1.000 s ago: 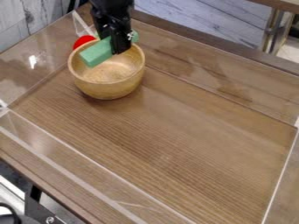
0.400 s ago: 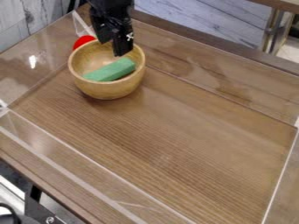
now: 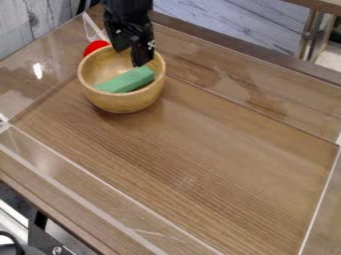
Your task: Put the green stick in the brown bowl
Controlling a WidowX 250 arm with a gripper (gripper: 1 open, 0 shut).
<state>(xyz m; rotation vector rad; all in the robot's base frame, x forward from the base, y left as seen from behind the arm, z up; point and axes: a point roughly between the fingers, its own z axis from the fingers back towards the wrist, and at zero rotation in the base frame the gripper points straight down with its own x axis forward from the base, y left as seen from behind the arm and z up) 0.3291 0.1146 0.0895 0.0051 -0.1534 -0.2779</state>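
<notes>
A: Where is the green stick [image 3: 127,80] relative to the brown bowl [image 3: 123,82]?

B: Inside it, lying tilted against the bowl's inner wall, one end toward the far rim. Nothing is pinching it.

A: And the gripper [image 3: 134,47]?

B: Right above the bowl's far rim, pointing down, its fingers spread apart with nothing between them. The lower tips hang very near the stick's upper end; I can't tell whether they touch.

A: So what could go wrong?

B: My guess: if the arm pulls away sideways rather than straight up, a finger could catch the bowl's rim or the stick's raised end and flip it out. The bowl looks light enough to slide on the wooden table [image 3: 213,139]. There's also a red object [image 3: 95,47] just behind the bowl that a swing could clip.
</notes>
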